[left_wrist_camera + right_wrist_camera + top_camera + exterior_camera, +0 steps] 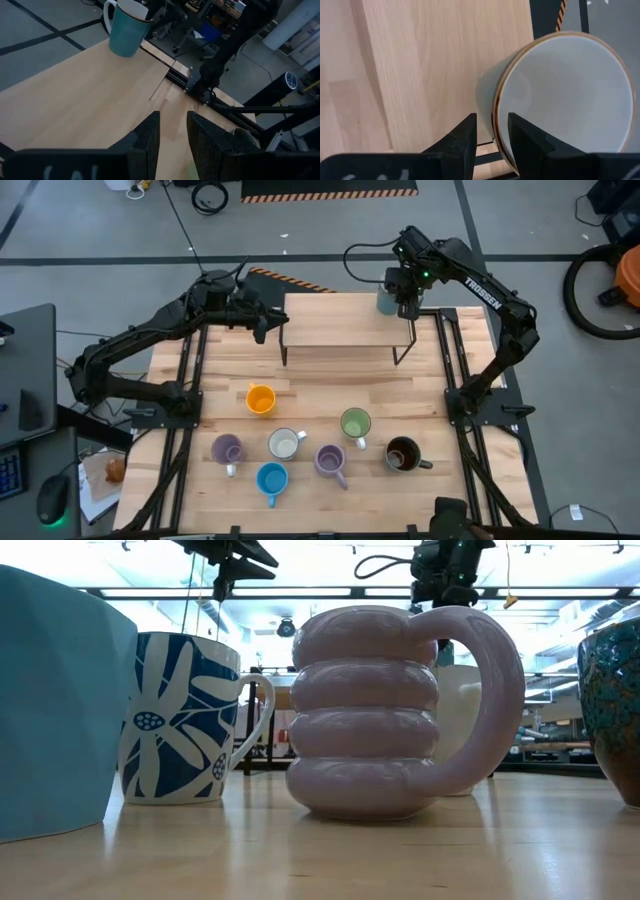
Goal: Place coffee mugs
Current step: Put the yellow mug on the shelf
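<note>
A pale teal mug [387,302] with a white inside stands on the far right corner of a raised wooden shelf [340,320]. In the left wrist view this mug [125,30] sits on its base, and its white handle [107,15] shows. My right gripper [492,120] is over it, part open around its wall. My left gripper [173,117] hovers part open at the shelf's left end [268,322] and holds nothing. On the table stand orange [260,399], white [285,444], green [355,423], blue [271,477], dark brown [403,453] and two purple mugs [227,448] [331,460]. My right gripper straddles the teal mug's wall at the rim [495,107], on the mug's right side. One finger [525,137] is inside the mug and the other [465,135] outside. The fingers come from above, pointing down. The mug stands upright with its base on the shelf.
The shelf rests on thin black legs [403,352], and most of its top is bare wood. The table mugs stand in a loose cluster toward the near edge. Black rails [190,380] run along both table sides. The low view is filled by the ribbed purple mug [365,725] and its neighbours.
</note>
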`<state>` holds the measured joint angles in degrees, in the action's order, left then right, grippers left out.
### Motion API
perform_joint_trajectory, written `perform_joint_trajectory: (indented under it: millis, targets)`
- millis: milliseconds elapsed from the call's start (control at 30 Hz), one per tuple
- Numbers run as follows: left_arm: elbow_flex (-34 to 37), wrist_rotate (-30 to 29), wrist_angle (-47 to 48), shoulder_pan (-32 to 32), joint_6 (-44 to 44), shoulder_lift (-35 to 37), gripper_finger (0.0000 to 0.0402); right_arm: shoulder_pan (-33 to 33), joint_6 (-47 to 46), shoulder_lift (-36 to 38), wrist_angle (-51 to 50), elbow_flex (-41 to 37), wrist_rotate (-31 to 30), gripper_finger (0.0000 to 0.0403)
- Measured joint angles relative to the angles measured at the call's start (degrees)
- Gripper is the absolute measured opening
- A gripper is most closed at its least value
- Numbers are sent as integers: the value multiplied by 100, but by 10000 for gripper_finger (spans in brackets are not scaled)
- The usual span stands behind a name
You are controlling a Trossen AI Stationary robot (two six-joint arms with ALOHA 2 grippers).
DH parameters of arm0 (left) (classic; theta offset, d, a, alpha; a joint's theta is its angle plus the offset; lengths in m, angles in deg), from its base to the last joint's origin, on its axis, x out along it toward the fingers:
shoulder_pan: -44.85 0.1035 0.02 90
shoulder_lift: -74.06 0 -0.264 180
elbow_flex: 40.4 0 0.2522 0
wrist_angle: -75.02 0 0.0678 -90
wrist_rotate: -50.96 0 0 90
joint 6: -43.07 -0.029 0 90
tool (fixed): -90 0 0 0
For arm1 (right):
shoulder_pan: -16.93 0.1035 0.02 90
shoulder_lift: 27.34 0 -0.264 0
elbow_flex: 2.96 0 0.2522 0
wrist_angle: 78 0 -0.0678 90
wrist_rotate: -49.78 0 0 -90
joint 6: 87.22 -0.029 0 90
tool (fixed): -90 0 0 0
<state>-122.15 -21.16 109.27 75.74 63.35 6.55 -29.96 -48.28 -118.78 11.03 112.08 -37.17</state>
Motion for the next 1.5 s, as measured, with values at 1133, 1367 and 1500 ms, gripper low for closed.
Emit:
perform_joint_trajectory:
  millis: [1133, 1367, 1500]
  targets:
    - [0, -471, -700, 51, 537, 2, 102, 483, -2726, 1028, 2787, -2, 2969, 117]
    - [0, -163, -716, -103, 655, 2, 102, 1512, -3315, 874, 1908, -2, 2480, 117]
    - [0, 526, -487, -408, 612, 2, 102, 2354, -3792, 744, 1676, -2, 2050, 117]
